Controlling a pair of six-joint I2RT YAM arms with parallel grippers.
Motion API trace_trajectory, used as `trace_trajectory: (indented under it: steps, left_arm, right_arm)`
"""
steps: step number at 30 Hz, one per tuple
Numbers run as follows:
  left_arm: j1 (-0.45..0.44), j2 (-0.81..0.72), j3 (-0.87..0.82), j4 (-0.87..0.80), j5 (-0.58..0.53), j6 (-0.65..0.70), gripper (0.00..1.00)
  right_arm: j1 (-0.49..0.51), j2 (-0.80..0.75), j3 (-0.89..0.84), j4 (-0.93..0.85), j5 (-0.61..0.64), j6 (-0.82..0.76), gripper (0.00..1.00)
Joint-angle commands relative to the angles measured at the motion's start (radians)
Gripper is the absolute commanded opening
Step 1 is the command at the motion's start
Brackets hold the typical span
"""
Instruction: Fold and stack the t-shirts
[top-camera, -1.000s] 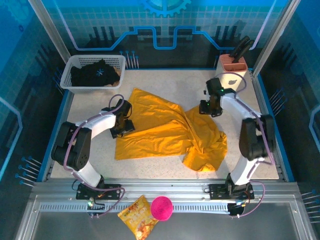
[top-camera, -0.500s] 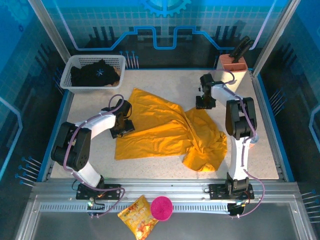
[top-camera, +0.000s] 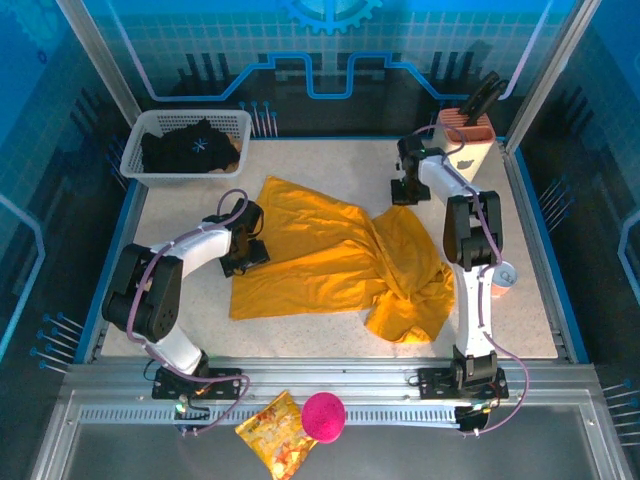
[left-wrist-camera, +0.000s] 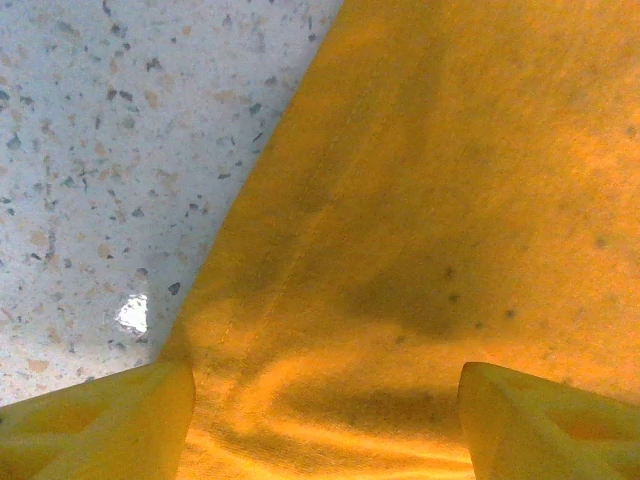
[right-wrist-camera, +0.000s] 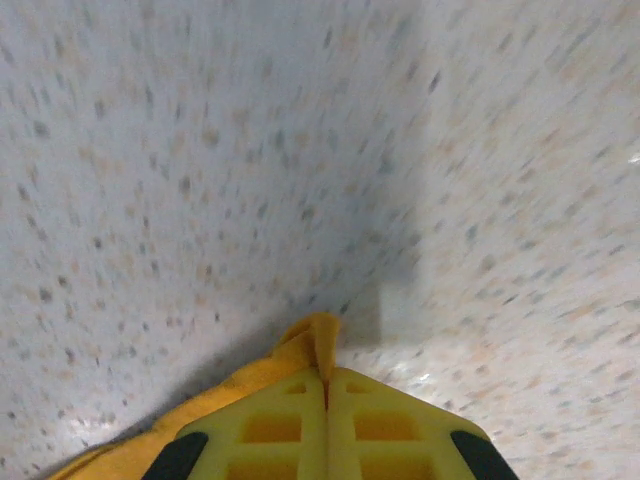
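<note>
The mustard-orange tee (top-camera: 320, 265) lies on the bench (top-camera: 330, 165), nearer the arms than the basket (top-camera: 140, 168), which holds the black tee (top-camera: 190, 150). Its long axis runs across the bench away from the basket, with the flat end nearest it and the bunched end farthest. I cannot tell where the collar points. It looks light and limp and will likely sag and drag, so corners and hems suit best. The left fingers (left-wrist-camera: 100, 420) stand apart over the basket-side edge. Well away from the basket, the right fingers (right-wrist-camera: 290, 425) are together, pinching a corner.
</note>
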Motion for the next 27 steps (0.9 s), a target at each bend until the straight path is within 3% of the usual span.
trace_trajectory:
  steps: [1,7,10,21,25,27]
  left_arm:
    - [-0.005,-0.007,-0.014,-0.024,-0.02,0.002,0.71]
    - [-0.004,-0.009,-0.024,-0.03,-0.036,-0.006,0.71]
    - [-0.005,0.0,-0.03,-0.029,-0.039,-0.012,0.71]
    - [-0.004,-0.002,-0.069,-0.103,-0.081,-0.061,0.71]
    - [-0.004,-0.033,-0.11,-0.108,-0.073,-0.079,0.71]
    - [-0.003,-0.056,-0.113,-0.116,-0.072,-0.077,0.71]
  right_arm:
    - [-0.037,0.005,0.115,-0.02,0.115,-0.007,0.0]
    - [-0.056,0.005,0.212,0.094,0.2,-0.011,0.0]
    - [-0.058,0.076,0.292,0.121,0.202,-0.023,0.0]
    - [-0.056,0.228,0.47,0.102,0.235,0.014,0.01]
    - [-0.05,0.227,0.454,0.071,0.247,0.019,0.35]
    - [-0.044,0.203,0.424,0.076,0.248,0.01,0.47]
